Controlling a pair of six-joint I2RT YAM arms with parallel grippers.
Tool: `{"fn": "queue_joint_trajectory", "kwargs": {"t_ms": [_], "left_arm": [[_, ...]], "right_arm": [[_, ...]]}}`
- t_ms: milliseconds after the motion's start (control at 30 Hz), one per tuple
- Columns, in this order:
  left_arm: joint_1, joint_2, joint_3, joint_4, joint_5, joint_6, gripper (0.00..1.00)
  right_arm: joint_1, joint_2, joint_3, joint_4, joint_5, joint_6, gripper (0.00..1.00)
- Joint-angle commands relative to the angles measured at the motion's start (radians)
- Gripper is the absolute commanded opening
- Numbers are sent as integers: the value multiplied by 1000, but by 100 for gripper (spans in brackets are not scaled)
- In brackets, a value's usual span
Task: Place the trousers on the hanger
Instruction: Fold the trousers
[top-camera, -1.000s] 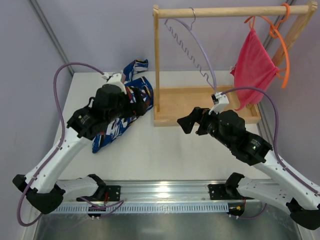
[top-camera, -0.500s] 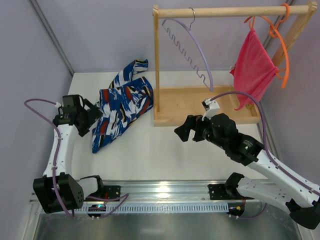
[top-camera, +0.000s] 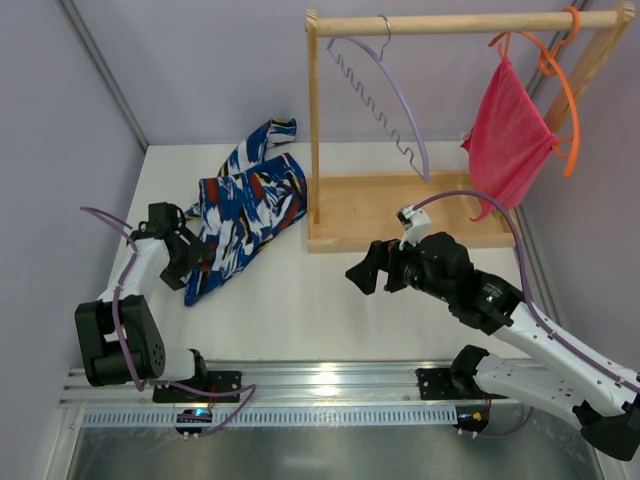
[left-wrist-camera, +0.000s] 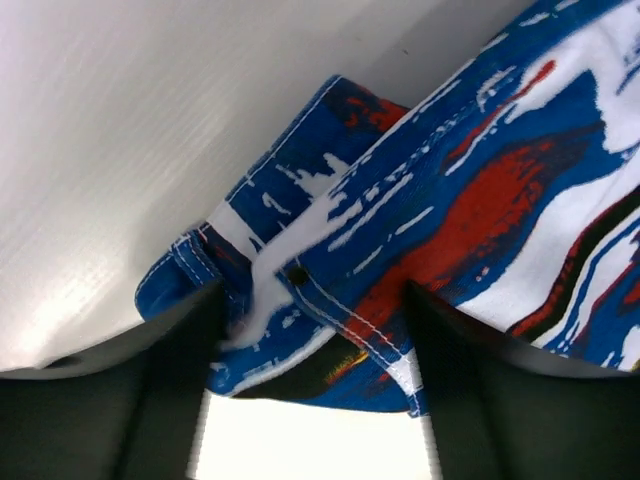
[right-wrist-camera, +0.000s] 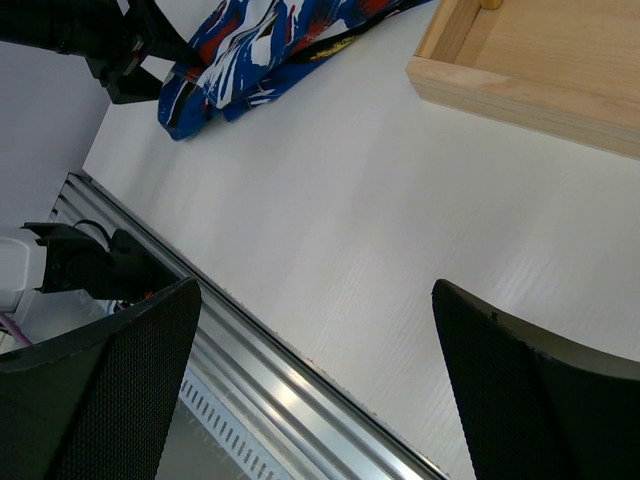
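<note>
Moving down since the last frame, my left gripper (top-camera: 192, 262) is straddling the near hem of the trousers (top-camera: 245, 215), fingers apart and not clamped. Bare white table (top-camera: 300, 310) is lying open between the arms and the wooden rack (top-camera: 400, 205). The trousers are lying crumpled at far left, royal blue with white, red and black patches. The lavender hanger (top-camera: 395, 100) is hanging on the rack's rail. My right gripper (top-camera: 365, 272) is hovering with its fingers wide apart.

From overhead I see the whole bench (top-camera: 330, 300); my left wrist looks close at the trousers (left-wrist-camera: 480, 200), my right wrist distantly.
</note>
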Motion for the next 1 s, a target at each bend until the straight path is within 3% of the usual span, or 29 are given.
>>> {"fn": "queue_joint_trajectory", "kwargs": {"t_ms": [0, 67, 167, 200, 300, 400, 633, 800, 967], "left_arm": [[3, 1, -3, 69, 19, 12, 64], [-2, -5, 6, 52, 82, 20, 32], [-28, -59, 8, 67, 174, 32, 20], [-65, -104, 20, 70, 212, 32, 12], [-199, -187, 64, 73, 242, 30, 0], [-278, -215, 81, 108, 306, 7, 0], [-431, -188, 78, 286, 482, -118, 0], [-442, -156, 81, 365, 521, -180, 0], [-442, -122, 86, 389, 521, -227, 0]], "right_arm": [[3, -3, 6, 29, -12, 5, 100], [3, 1, 12, 28, -17, 11, 100], [3, 17, 20, 14, -6, 11, 100], [3, 27, 26, 5, 29, 11, 100], [3, 82, 63, -24, 64, 8, 100], [4, 135, 101, -14, 78, -11, 98], [85, 306, 190, 78, 129, -8, 85], [167, 394, 239, 179, 293, 92, 68], [222, 448, 186, 362, 356, 216, 63]]}}
